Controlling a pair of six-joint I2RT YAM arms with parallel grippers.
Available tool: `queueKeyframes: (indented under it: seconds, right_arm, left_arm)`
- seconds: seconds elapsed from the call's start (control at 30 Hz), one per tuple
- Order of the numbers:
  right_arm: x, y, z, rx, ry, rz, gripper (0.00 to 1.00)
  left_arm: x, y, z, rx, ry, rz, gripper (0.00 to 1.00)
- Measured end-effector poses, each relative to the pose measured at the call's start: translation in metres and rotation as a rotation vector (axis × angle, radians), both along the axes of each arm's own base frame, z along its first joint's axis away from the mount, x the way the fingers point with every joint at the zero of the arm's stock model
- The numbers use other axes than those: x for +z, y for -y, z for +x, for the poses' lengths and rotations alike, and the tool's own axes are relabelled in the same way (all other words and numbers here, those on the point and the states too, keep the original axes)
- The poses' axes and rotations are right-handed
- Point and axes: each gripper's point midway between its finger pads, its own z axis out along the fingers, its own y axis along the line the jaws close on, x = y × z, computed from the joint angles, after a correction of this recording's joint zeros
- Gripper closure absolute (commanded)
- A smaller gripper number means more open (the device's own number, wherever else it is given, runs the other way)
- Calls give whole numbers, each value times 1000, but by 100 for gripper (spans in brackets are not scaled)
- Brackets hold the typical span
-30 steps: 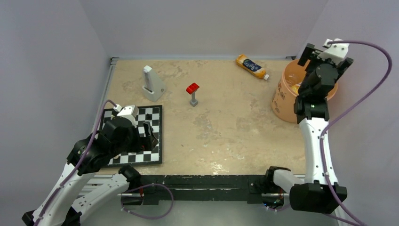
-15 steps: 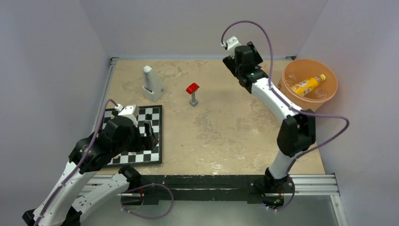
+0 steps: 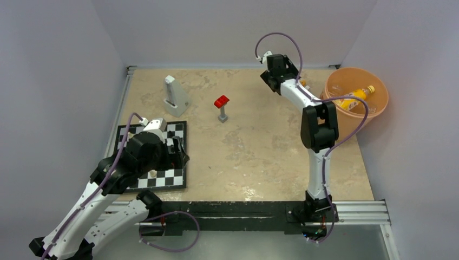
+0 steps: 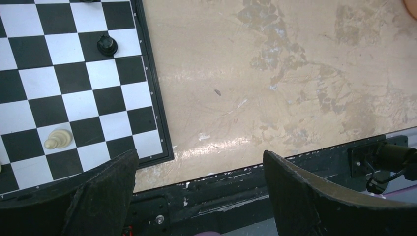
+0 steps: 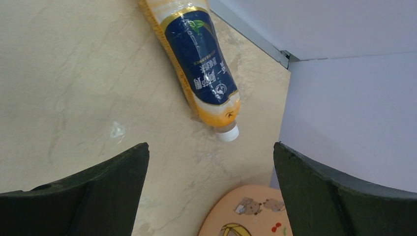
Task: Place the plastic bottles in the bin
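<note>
A: Bottle (image 5: 199, 64) just ahead of the right gripper (image 5: 210, 144)?
B: Glossy plastic, slick printed label, matt white cap.
A: Table (image 5: 74, 73) beneath the fingers?
B: Mottled stone-look top, dull sheen. Bin (image 5: 260, 221) nearer the palm: smooth peach plastic.

Orange-yellow bottle (image 5: 196, 64) with navy label, white cap; peach bin (image 5: 246, 216); black-and-white checked board (image 4: 74, 98); mottled beige table (image 4: 275, 64).

It's a robotics lab test cell: plain pale panels (image 3: 233, 27) box in a beige, stone-patterned table (image 3: 260, 146) on three sides. Along the bottom of the frame, two white-and-black robot arms (image 3: 319, 162) rise from a black metal rail (image 3: 233, 208). Purple cables (image 3: 279, 34) loop off their wrists, and a checkerboard (image 3: 172, 177) sits at lower left.
</note>
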Motion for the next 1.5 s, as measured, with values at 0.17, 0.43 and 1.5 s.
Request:
queueKeyframes:
  seconds: [0.17,0.43,1.5]
  right_arm:
    - [-32,29,19,-22,-50,-59,1]
    - [-68,60,35,6,-101,-159,2]
    - [-49,31,54,125,-21,-4,63]
  left_arm:
    - [2,6,11,6,18,-2,0]
    - [-7,17,32,2,1,47,0]
    - [-18,43,81,-93,-15,205,0]
